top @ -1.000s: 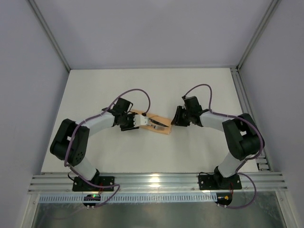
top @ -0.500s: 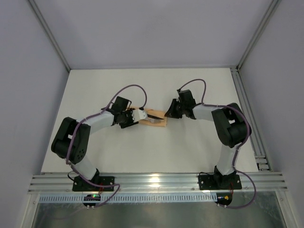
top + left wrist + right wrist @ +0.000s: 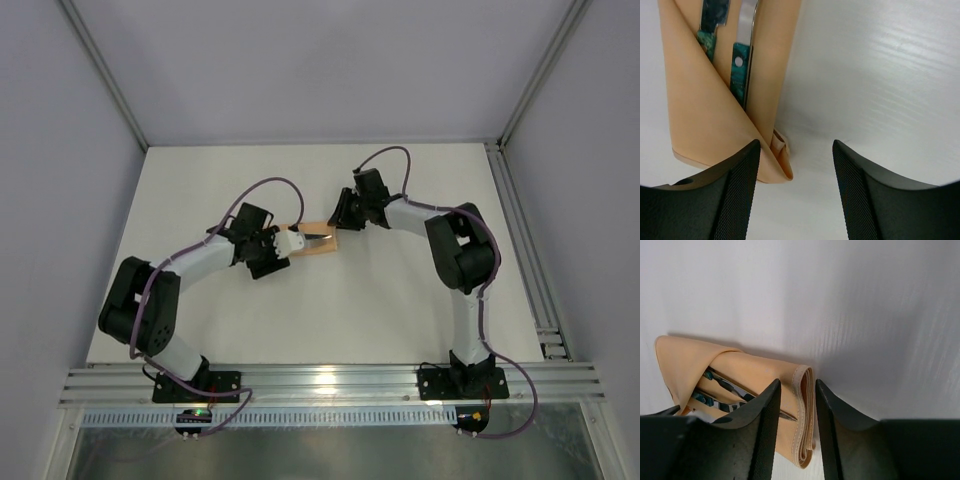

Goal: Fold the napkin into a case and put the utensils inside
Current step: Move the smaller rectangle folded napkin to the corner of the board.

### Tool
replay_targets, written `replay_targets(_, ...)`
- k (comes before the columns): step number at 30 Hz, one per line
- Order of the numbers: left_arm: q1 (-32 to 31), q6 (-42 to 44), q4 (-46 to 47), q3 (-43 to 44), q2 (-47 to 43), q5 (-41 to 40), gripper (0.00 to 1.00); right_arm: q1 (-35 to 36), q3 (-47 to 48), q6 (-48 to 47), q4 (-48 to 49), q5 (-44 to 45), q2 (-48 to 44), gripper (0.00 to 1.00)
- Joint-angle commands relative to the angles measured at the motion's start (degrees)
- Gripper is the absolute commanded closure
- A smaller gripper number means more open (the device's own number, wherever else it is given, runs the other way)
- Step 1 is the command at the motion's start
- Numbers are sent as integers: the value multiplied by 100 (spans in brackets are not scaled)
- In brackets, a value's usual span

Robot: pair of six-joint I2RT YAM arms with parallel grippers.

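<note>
The peach-orange napkin lies folded into a narrow case (image 3: 322, 244) on the white table, between my two grippers. Two utensils with teal handles (image 3: 740, 67) lie inside it, their silver ends showing (image 3: 318, 236). My left gripper (image 3: 297, 240) stands open at the case's left end. In the left wrist view the case's corner (image 3: 777, 160) lies just beside my left gripper's (image 3: 796, 190) left finger, and bare table shows between the jaws. My right gripper (image 3: 340, 218) straddles the case's folded right end (image 3: 804, 405). The jaws of my right gripper (image 3: 797, 390) stand narrowly open and the hem layers look loose.
The white table (image 3: 400, 300) is bounded by grey enclosure walls. An aluminium rail (image 3: 320, 382) with the arm bases runs along the near edge, and another rail (image 3: 515, 230) runs down the right side.
The right gripper and the case have shifted toward the far side and left. The left jaws have spread wider. The right jaws narrowed and spread again around the folded end.
</note>
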Motion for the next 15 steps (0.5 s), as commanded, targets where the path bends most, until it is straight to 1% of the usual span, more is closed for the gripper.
replay_targets(1, -316, -231, -70, 353, -219, -17, 38, 6, 315, -293, -477, 316, -133, 60)
replay_targets(4, -597, -363, -44, 748, 70, -245, 38, -3, 323, -504, -653, 431, -353, 57)
replay_targets(8, -905, -399, 263, 1152, 772, -876, 37, -29, 219, -724, -882, 562, -712, 57)
replay_targets(12, -985, -355, 387, 1460, 1396, -1106, 38, -82, -115, -856, -873, 668, -1160, 57)
replay_targets(13, -1002, -337, 378, 1574, 1485, -1272, 38, -91, -186, -882, -873, 677, -1249, 57)
replay_targets(15, -1011, -311, 404, 1645, 1670, -1291, 38, -126, -414, -891, -829, 694, -1529, 57)
